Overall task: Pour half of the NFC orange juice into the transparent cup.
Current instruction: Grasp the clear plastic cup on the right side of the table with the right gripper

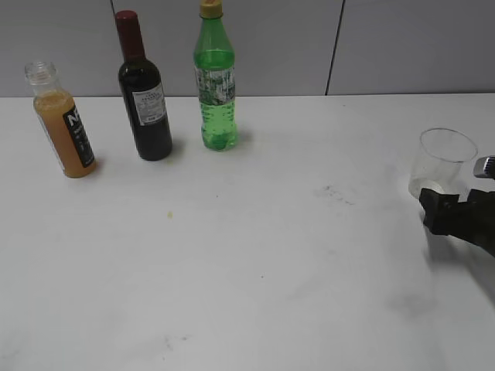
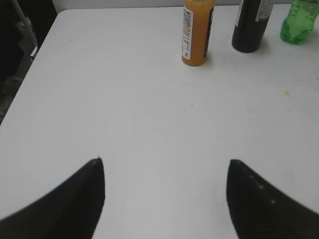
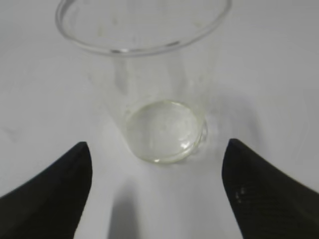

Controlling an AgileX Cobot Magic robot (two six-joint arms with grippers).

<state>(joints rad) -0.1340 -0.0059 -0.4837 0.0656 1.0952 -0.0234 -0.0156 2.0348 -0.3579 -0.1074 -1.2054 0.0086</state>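
The NFC orange juice (image 1: pixel 65 131) stands capless at the far left of the white table; it also shows in the left wrist view (image 2: pixel 197 32), well ahead of my open, empty left gripper (image 2: pixel 166 167). The left gripper is out of the exterior view. The transparent cup (image 1: pixel 442 161) stands upright and empty at the right edge. My right gripper (image 1: pixel 445 212) is just in front of it. In the right wrist view the cup (image 3: pixel 149 74) stands just ahead of the open fingers (image 3: pixel 157 149), not between them.
A dark wine bottle (image 1: pixel 142 97) and a green soda bottle (image 1: pixel 216 81) stand to the right of the juice at the back; both also show in the left wrist view, the wine bottle (image 2: pixel 251 25) and the soda bottle (image 2: pixel 299 22). A grey wall runs behind the table.
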